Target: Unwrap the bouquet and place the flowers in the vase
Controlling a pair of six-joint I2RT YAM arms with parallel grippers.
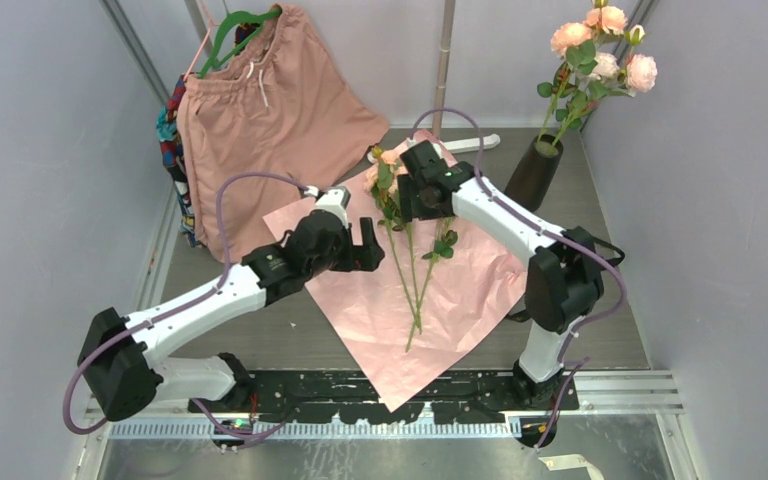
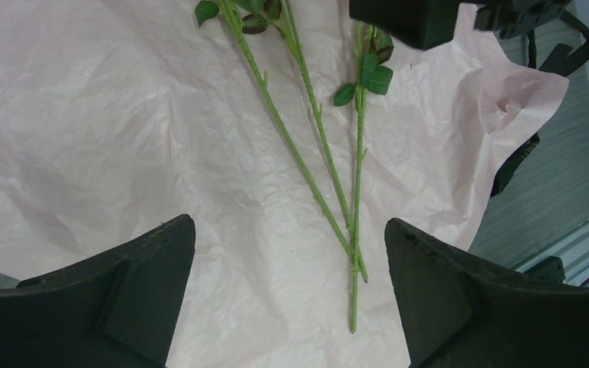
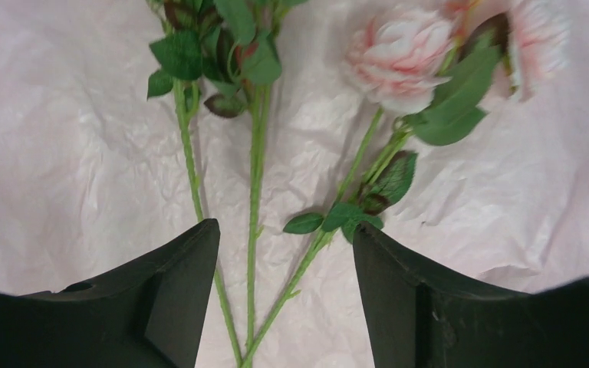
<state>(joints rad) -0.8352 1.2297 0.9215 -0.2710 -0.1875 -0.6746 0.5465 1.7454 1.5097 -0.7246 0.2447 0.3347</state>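
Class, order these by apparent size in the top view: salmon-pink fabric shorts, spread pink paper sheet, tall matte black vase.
Salmon-pink fabric shorts and spread pink paper sheet: about alike, not ranked.
Tall matte black vase: clearly smallest.

The wrapping paper [image 1: 460, 300] at centre frame is showing plain pale pink, the flowers [image 1: 392, 205] on it green stems and peach-pink blooms, the vase [image 1: 533, 175] upper right matte black, the shorts [image 1: 270, 110] upper left salmon-pink.
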